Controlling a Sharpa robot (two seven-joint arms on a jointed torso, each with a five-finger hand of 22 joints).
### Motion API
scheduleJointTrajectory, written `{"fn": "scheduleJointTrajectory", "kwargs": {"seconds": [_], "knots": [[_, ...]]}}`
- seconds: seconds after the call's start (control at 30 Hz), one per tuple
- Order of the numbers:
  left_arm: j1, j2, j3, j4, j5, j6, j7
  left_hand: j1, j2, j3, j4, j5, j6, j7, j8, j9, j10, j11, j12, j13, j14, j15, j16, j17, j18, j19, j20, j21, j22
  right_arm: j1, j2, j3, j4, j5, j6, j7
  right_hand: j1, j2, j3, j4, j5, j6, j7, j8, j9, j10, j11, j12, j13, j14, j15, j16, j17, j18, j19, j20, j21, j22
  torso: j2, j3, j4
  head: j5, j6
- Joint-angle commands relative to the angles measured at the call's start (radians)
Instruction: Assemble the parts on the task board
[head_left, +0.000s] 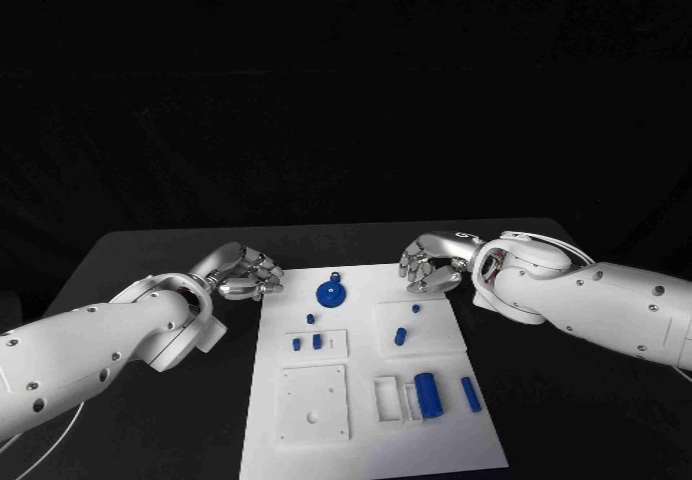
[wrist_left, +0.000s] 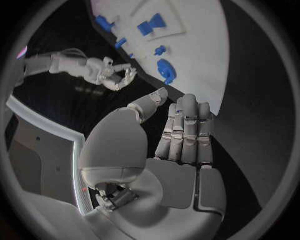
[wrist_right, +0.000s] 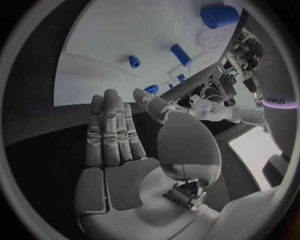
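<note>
- Both are empty: the left robot hand hovers off the board's far left corner, and the right robot hand hovers above its far right edge, each with fingers partly curled and close together.
- The white board lies mid-tabletop, with every blue part on it untouched.
- A round blue part sits near the far edge, between the hands; a blue cylinder and a blue bar lie nearer the robot.
- Judged best: choose one part, come straight down, pinch its sides, and lift without nudging the small pegs.
</note>
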Motion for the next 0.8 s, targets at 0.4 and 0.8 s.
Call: {"fn": "scheduleJointTrajectory", "kwargs": {"seconds": [0.4,0.8], "knots": [[0.001,-0.028,0.000,0.035,0.442,0.029,0.203,-0.032,0.036,-0.029,-0.026,-0.008,-0.005,-0.007,0.024,0.004,0.075,-0.021,0.038,0.019,-0.030,0.013,-0.147,-0.038,-0.049,-0.058,0.000,-0.078,-0.022,-0.013,-0.029,-0.019,0.061,-0.241,0.048,-0.037,0.000,-0.035,0.008,0.025,-0.030,0.015,0.000,-0.001,-0.003,0.018,0.006,-0.067,-0.002,0.016,0.004,-0.008,0.021,0.007,0.018,-0.003,0.003,0.001,0.000,-0.0037,0.0017,-0.008,-0.004],[0.001,-0.032,0.000,0.033,0.453,0.024,0.201,-0.039,0.040,-0.031,-0.027,-0.009,-0.006,-0.008,0.027,0.003,0.067,-0.017,0.033,0.017,-0.027,0.016,-0.166,-0.039,-0.052,-0.059,0.002,-0.086,-0.022,-0.025,-0.040,-0.026,0.086,-0.279,0.051,-0.052,-0.041,-0.064,-0.033,0.054,0.031,0.010,0.002,-0.007,-0.005,0.018,0.010,-0.099,-0.005,0.019,0.006,-0.010,0.034,0.007,0.021,-0.006,0.006,0.008,0.001,-0.0029,0.0005,-0.006,-0.007]]}}
